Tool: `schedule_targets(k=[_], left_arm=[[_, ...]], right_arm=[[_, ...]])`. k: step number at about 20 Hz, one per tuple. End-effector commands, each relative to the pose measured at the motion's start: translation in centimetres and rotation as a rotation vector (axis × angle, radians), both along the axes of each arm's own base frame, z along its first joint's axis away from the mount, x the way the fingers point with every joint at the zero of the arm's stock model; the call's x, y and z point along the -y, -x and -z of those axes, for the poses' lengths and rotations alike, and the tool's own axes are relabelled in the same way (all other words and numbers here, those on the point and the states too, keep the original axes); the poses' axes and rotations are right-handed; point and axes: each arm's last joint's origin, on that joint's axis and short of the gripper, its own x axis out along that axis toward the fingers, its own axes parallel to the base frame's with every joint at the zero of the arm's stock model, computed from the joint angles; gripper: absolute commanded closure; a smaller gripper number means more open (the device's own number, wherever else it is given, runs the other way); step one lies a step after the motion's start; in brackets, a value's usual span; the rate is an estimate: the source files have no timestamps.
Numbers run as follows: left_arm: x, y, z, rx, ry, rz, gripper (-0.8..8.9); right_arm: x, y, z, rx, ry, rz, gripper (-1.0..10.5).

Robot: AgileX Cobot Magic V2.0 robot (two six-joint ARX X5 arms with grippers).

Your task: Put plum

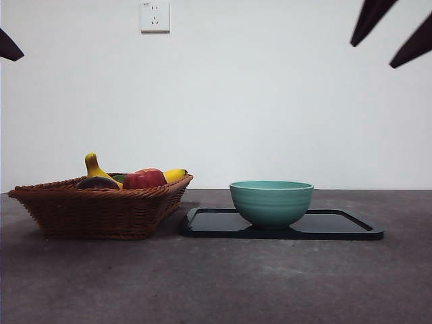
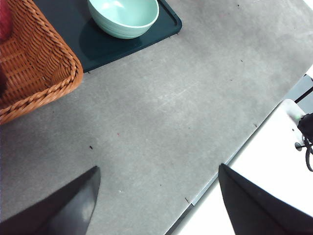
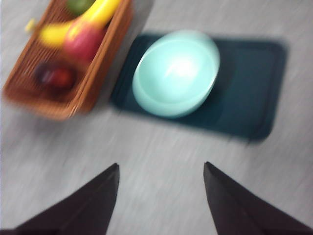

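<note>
Inside basket (image 1: 101,212), plum (image 1: 97,183) beside apple (image 1: 144,179); left gripper (image 2: 156,196) and right gripper (image 3: 161,191) both released, above table (image 1: 216,283).

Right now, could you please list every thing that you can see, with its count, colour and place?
plum: one, dark maroon, in the basket, nearest corner end
apple: one, red, in the basket beside the plum
banana: yellow, count unclear, in the basket
green fruit: one, far end of the basket
basket: one, brown wicker, on the table beside the tray
bowl: one, pale green, on the tray
tray: one, black, on the table
table: grey
wall socket: one, white
left gripper: open, above bare table
right gripper: open, above the table near the bowl
</note>
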Motion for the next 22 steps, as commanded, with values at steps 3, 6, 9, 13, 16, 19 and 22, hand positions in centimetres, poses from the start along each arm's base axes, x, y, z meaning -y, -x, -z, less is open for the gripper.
schedule_targets(k=[3,6,9,13,16,19,22], left_arm=[[0.2,-0.1,-0.3,0.021,0.005,0.020,4.42],[0.2,-0.1,-0.3,0.020,0.005,0.020,4.42],[0.2,-0.1,-0.3,0.021,0.005,0.020,4.42],[0.2,-0.1,-0.3,0.021,0.005,0.020,4.42],[0.2,-0.1,-0.3,0.021,0.005,0.020,4.42],[0.2,-0.1,-0.3,0.020,0.005,0.020,4.42],[0.2,-0.1,-0.3,0.019,0.004,0.020,4.42]], right_arm=[[-0.7,-6.5,-0.7,-0.036,0.063,-0.016,6.7],[-1.3,-10.4,0.4,-0.086,0.102,-0.019,6.7],[-2.0,-13.1,2.3,-0.133,0.131,-0.032,6.7],[-2.8,-15.8,5.6,-0.173,0.142,-0.040,6.7],[-3.3,-17.2,7.8,-0.200,0.135,-0.048,6.7],[-3.8,-18.2,10.0,-0.235,0.144,-0.055,6.7],[-4.2,-18.8,11.6,-0.257,0.154,-0.059,6.7]])
